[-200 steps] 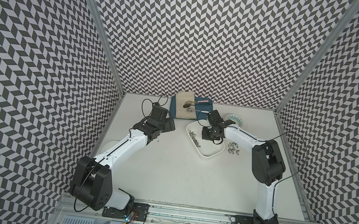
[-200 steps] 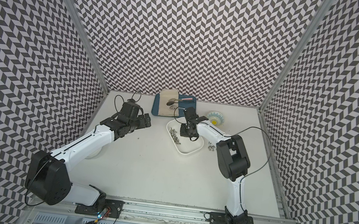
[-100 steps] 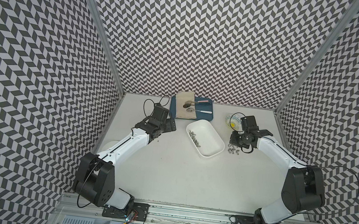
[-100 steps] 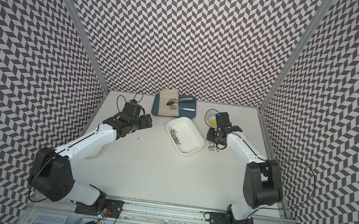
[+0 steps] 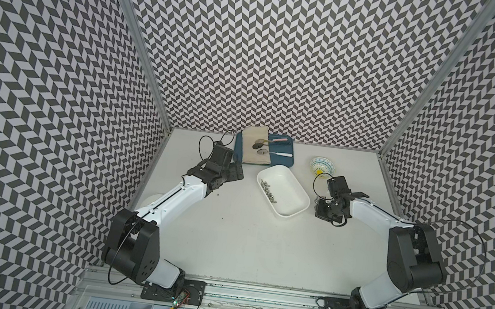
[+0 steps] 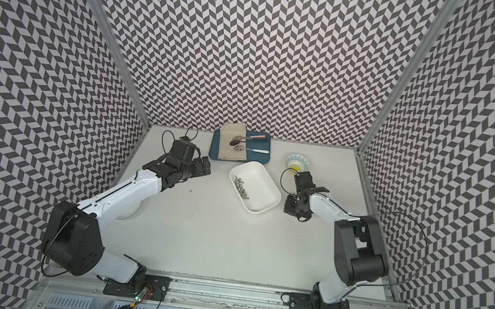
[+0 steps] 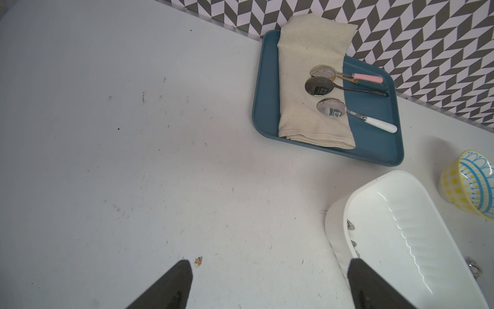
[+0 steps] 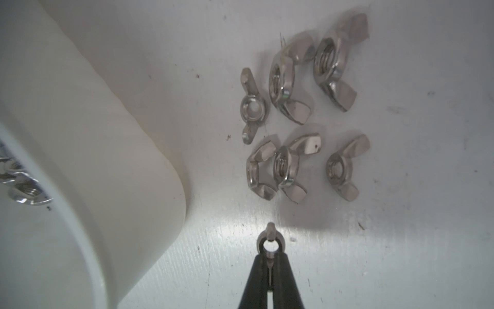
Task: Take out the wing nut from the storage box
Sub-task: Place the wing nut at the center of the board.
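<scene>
1. Right gripper (image 8: 270, 258) pinches a wing nut (image 8: 269, 242), outside the storage box (image 8: 112, 166), just beside its wall.
2. 6 more nuts (image 8: 283, 88) lie near on the table (image 8: 401, 240).
3. Left gripper (image 7: 270, 264) gapes, empty.

Right claw (image 8: 270, 258): one second back, down inside the box (image 5: 295, 211). Half a second back, swung out to the box's right, level with its far end. Now nearer the front, just beside the box's right wall, low over the bench (image 8: 401, 240), tips pinching a wing nut (image 8: 269, 240) just short of the loose nuts (image 8: 294, 107). Elbow (image 5: 412, 262) has swung from close by the box to well right of it.
</scene>
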### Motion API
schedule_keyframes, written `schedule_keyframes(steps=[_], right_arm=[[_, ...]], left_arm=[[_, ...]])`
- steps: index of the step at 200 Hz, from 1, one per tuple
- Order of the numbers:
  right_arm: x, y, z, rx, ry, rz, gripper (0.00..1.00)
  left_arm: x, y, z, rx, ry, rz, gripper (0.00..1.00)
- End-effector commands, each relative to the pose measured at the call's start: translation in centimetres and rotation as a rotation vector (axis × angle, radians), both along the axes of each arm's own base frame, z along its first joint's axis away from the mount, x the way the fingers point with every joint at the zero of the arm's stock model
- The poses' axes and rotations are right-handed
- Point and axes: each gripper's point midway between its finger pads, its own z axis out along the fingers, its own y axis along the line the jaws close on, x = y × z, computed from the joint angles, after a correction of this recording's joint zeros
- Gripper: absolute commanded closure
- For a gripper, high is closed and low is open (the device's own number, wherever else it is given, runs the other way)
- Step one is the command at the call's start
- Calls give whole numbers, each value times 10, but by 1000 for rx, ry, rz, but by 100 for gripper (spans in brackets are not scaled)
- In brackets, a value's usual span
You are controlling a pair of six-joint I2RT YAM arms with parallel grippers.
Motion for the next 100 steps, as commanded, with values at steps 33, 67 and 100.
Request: schedule_keyframes(steps=[33, 67, 100], right_arm=[[7, 4, -11, 6, -11, 14, 92], [6, 4, -12, 6, -7, 15, 82], [15, 7, 8, 20, -43, 13, 78]], left_arm=[[3, -2, 17, -3, -44, -3, 5], [3, -2, 17, -4, -43, -1, 5], [3, -1, 17, -3, -44, 0, 5]])
